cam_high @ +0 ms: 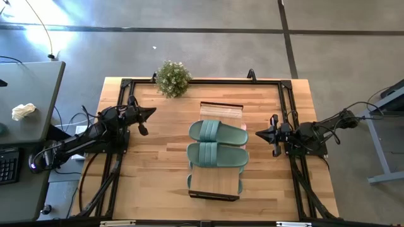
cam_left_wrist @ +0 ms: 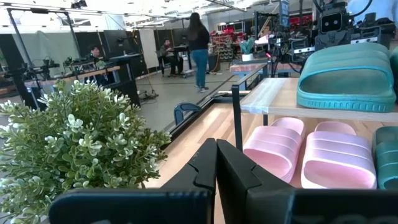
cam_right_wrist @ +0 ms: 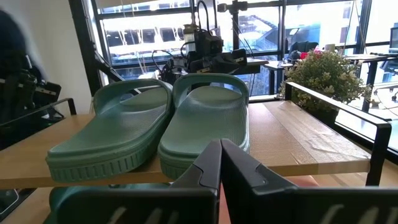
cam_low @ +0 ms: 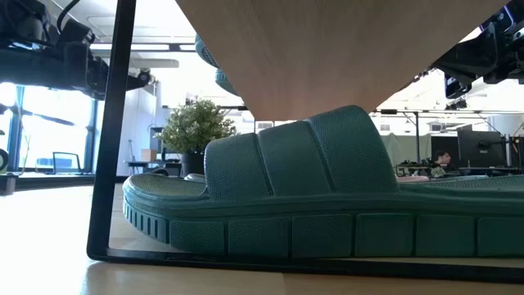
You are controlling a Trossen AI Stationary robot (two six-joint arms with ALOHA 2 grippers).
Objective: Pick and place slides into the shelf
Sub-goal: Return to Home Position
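Green slides (cam_high: 218, 132) lie atop the shelf (cam_high: 214, 184) at the middle of the table (cam_high: 145, 183), long axes running arm to arm, between both arms' jaws, pressed together, seemingly empty, right nearer.

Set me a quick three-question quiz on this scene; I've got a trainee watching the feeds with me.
1. In the high view, how many green slides lie on the shelf's top plank?
2. True or false: the pink slides sit beneath that plank.
3. The left gripper and the right gripper are both:
A. shut on a slide
B. shut, holding nothing, off to the sides of the shelf
C. open above the top plank

Key: 1. Two, side by side. 2. True. 3. B.
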